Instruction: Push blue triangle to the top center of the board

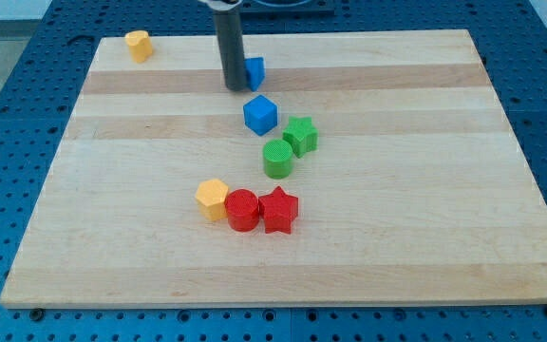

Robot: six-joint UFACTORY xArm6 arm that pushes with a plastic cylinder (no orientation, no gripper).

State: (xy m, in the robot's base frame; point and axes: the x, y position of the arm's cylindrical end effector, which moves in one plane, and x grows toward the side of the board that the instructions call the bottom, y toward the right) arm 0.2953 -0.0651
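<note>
The blue triangle (255, 72) lies near the view's top centre of the wooden board (425, 190), partly hidden by my rod. My tip (235, 87) rests on the board just to the left of the blue triangle, touching or nearly touching it. A blue cube (260, 115) sits a little below the triangle.
A green star (300, 136) and a green cylinder (277, 159) sit below the blue cube. A yellow hexagon (213, 199), a red cylinder (242, 209) and a red star (278, 210) form a row lower down. A yellow block (139, 46) sits at the top left corner.
</note>
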